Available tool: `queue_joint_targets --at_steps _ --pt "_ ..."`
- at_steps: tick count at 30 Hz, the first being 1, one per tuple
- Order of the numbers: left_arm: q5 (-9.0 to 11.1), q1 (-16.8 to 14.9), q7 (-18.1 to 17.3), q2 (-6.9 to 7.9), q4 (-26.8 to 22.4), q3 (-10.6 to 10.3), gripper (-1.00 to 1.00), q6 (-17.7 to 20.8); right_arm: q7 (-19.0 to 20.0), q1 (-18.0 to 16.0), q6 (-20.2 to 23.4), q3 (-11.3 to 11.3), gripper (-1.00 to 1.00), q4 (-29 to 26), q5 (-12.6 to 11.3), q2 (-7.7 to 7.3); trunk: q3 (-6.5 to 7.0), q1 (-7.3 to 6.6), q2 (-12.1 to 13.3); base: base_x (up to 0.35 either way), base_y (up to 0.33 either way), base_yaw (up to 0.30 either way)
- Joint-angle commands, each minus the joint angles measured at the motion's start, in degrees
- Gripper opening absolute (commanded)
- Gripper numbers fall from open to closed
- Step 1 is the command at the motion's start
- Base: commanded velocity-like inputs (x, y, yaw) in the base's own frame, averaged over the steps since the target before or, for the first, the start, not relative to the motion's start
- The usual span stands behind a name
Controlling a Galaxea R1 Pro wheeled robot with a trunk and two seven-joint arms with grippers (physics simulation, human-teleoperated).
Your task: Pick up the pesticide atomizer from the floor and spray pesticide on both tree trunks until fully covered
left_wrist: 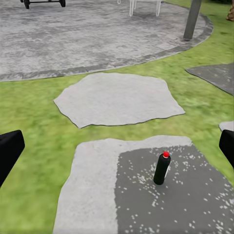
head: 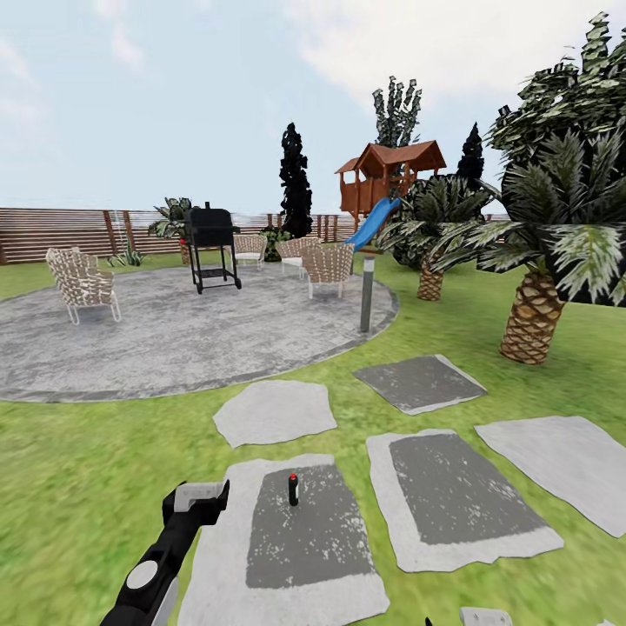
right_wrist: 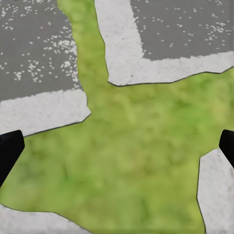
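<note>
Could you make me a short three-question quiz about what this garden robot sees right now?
1. True or false: the pesticide atomizer stands upright on a grey paving slab.
2. Which pincer points toward the atomizer: A) the left pincer, B) the right pincer?
3. Fill in: the atomizer's cap is coloured ____.

Key:
1. True; it stands on the dark patch of the slab, not on grass.
2. A; the left wrist view has the atomizer ahead between the open fingers, untouched. The right wrist view looks down on grass between slabs.
3. Red.
</note>
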Motion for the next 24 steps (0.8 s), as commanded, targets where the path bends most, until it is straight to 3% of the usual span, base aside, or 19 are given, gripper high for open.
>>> queue_joint_targets --at_steps 1,7,16,24 --pt "0.0 0.0 0.0 0.00 0.0 0.0 1.00 0.0 0.0 0.0 0.0 0.0 1.00 0.0 0.0 0.00 0.00 0.00 0.0 0.000 0.000 0.000" --pt "0.0 0.0 0.0 0.00 0.0 -0.1 1.00 0.1 0.0 0.0 0.0 0.0 1.00 0.0 0.0 0.02 0.00 0.00 0.0 0.203 0.000 0.023" --pt "0.0 0.0 0.0 0.00 0.1 -0.1 1.00 0.1 0.0 0.0 0.0 0.0 1.00 0.0 0.0 0.00 0.00 0.00 0.0 0.328 0.000 0.178" --pt "0.0 0.0 0.0 0.00 0.1 -0.1 1.00 0.1 0.0 0.0 0.0 0.0 1.00 0.0 0.0 -0.02 0.00 0.00 0.0 0.335 0.000 -0.043"
